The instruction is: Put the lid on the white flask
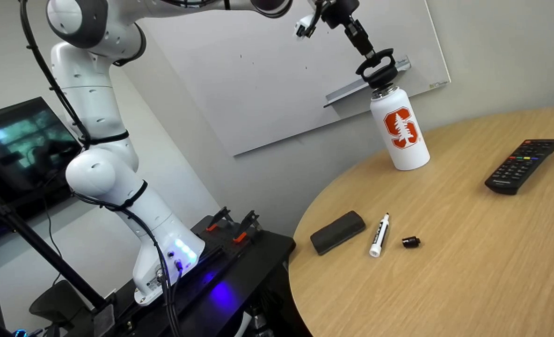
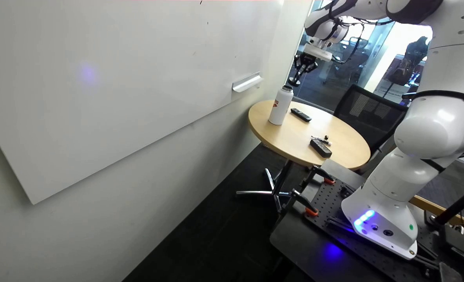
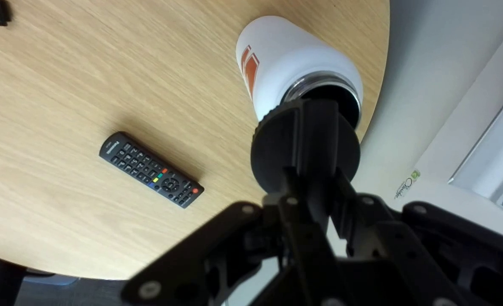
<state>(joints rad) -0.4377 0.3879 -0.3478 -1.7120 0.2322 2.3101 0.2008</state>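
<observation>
Black gripper (image 3: pixel 315 187) grasping the lid (image 3: pixel 273 148) by its loop handle (image 3: pixel 318 136), open white flask (image 3: pixel 294 59) upright near it, remote control (image 3: pixel 151 170) on wooden table (image 3: pixel 64 106)

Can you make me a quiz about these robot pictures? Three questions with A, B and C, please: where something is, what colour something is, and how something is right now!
1. Where is the lid?
A) under the remote
B) in the gripper
C) on the floor

2. What colour is the logo on the bottle?
A) green and yellow
B) all blue
C) red and white

3. How is the bottle now?
A) open
B) screwed shut
C) lying down

Answers:
1 B: the wrist view shows the gripper pinching its handle.
2 C: an exterior view shows a red letter with a white tree.
3 A: the wrist view shows its dark, uncapped mouth.
</observation>
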